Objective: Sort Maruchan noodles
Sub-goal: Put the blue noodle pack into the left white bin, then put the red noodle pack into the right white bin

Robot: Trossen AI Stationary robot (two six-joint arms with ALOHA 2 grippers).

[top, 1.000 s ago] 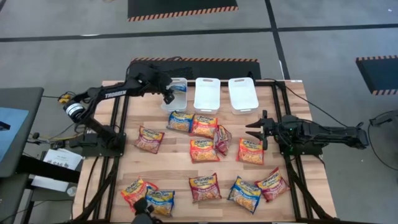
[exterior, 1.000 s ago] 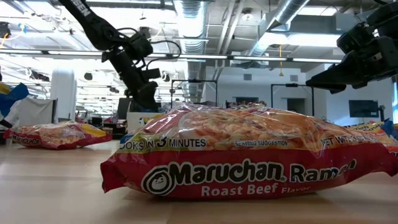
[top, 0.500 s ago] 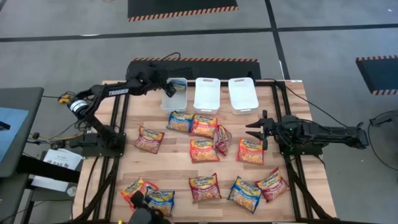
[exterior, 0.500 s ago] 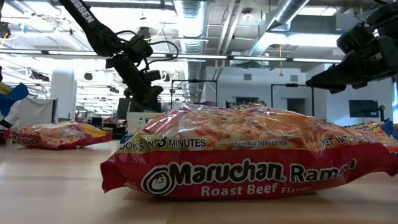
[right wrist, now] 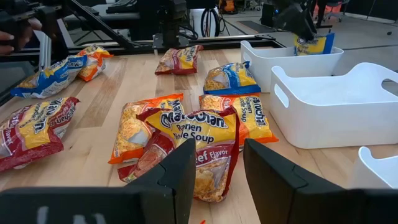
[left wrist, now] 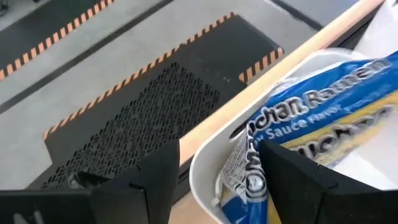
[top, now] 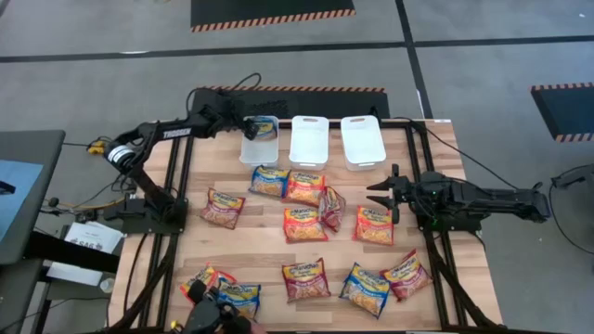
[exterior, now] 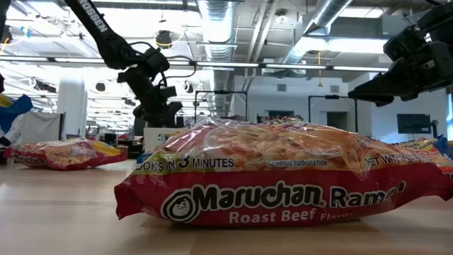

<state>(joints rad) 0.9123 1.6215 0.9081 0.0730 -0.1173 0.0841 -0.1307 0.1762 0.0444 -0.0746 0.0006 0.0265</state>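
Now the left gripper [top: 249, 125] sits higher and further toward the upper left of the high view than a second ago, when it hung over the near end of the left tray [top: 259, 148]; it has drawn back to that tray's far end. A blue packet [top: 264, 126] shows in the tray's far end, where it already showed before. In the left wrist view the blue packet [left wrist: 311, 130] lies inside the white tray [left wrist: 208, 174], and the two dark fingers [left wrist: 298, 180] stand wide apart with nothing between them: released, holding nothing, one finger in front of the packet.

In the low view the left arm's gripper [exterior: 157, 106] is about where it was.

The right gripper [top: 382, 195] has not moved; it hovers at the right of the high view's centre, just beside an orange packet [top: 373, 225]. Its fingers [right wrist: 180, 180] stand partly apart and grasp nothing, with a dark red packet [right wrist: 186, 146] on the table beyond them.

The middle tray [top: 308, 141] and right tray [top: 362, 141] hold no packets. The other Maruchan noodles [top: 303, 223] lie scattered on the wooden table [top: 260, 250], a cluster at the centre and a row along the lower edge. At the bottom left of the high view a person's hand [top: 215, 317] has come further in beside a blue packet there.
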